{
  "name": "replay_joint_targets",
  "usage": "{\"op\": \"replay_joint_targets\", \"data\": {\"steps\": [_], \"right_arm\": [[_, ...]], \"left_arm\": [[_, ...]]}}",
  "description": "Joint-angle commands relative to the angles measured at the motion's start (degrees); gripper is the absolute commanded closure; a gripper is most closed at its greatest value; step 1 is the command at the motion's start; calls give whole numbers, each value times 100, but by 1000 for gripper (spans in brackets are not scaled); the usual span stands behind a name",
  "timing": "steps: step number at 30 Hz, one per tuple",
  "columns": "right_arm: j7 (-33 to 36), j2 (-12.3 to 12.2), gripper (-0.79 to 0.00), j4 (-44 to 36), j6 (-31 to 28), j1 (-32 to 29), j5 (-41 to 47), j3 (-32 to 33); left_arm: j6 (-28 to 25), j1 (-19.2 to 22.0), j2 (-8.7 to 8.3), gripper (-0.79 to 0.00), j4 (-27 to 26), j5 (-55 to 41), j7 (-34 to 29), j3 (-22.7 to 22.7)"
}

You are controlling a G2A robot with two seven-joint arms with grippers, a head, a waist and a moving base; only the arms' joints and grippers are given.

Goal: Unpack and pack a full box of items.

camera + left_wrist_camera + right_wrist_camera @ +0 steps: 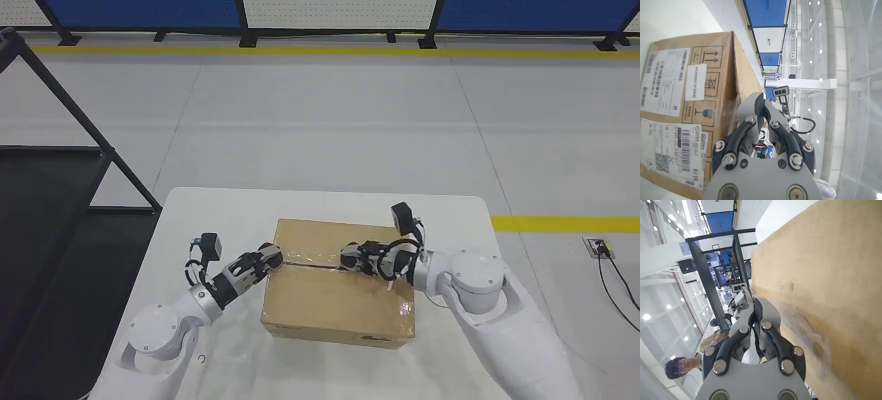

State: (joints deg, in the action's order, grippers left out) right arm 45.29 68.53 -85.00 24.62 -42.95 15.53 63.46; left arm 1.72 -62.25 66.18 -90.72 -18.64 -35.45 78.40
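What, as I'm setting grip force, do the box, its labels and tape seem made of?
Box: matt brown cardboard, by its folded, rough edges. Labels: white printed paper stickers, probably slightly glossy. Tape: clear plastic film, likely; it wrinkles and glints.

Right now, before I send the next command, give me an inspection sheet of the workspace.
Surface: white table, box standing mid-table.
Job's things: cardboard box, flaps closed, clear tape over the top seam, labels on one side.
Clutter: one small item near the table's front edge, too small to identify.
Tools: left tool and right tool both shut, low over the box's top seam; contact unclear.
Cables: floor cable from a socket right of the table.
Surroundings: black frame left of the table; blue panels beyond a yellow floor line.
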Motion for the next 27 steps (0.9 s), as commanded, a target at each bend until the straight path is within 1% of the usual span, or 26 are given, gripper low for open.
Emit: {"op": "replay_joint_targets", "data": {"steps": [1,8,11,19,27], "right_arm": [[50,-18,0,0,163,8,-137,-21],[-74,-66,0,-64,440,-36,-406,36],[-87,-58,0,-94,436,-21,-381,0],[-68,60,0,206,442,375,-427,-501],[-224,269,0,632,328,866,-390,-1083]], "left_arm": [[-3,16,1,0,1,-9,1,-6],[-44,22,-3,0,15,-67,62,60],[-75,-2,-10,0,18,-115,105,143],[-194,-164,-41,0,-62,-322,225,468],[-349,-522,-78,0,-304,-541,348,868]]}}
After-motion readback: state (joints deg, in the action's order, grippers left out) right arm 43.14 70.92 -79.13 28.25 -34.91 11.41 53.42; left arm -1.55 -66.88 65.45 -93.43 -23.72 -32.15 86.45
